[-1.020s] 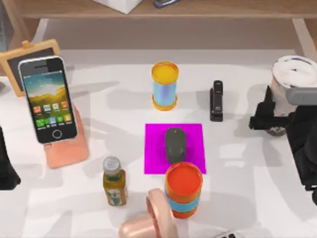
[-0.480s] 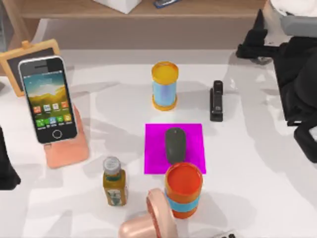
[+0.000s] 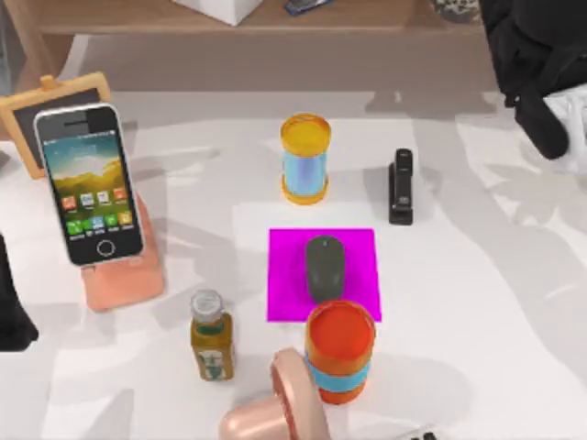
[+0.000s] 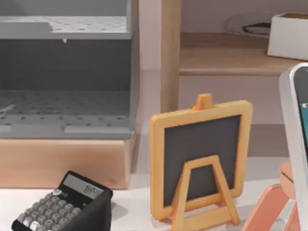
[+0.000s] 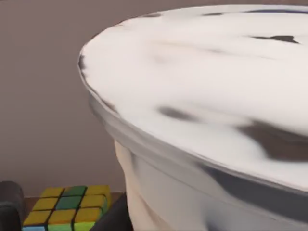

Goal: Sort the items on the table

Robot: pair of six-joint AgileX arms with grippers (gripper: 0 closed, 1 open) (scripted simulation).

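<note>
Clearly my right arm (image 3: 537, 69), raised at the table's (image 3: 477, 312) far right corner, carries the milk tea cup (image 5: 202, 120) close against its wrist camera, though I cannot tell how its fingers stand, while my left arm (image 3: 11, 312) sits parked at the left edge.

- The right arm (image 3: 537, 69) sits in the upper right of the top view, a dark bulk reaching past the frame's top and right edges; its end effector's fingers cannot be made out.
- The left arm (image 3: 11, 307) shows as a dark shape at the left edge, parked low.
</note>
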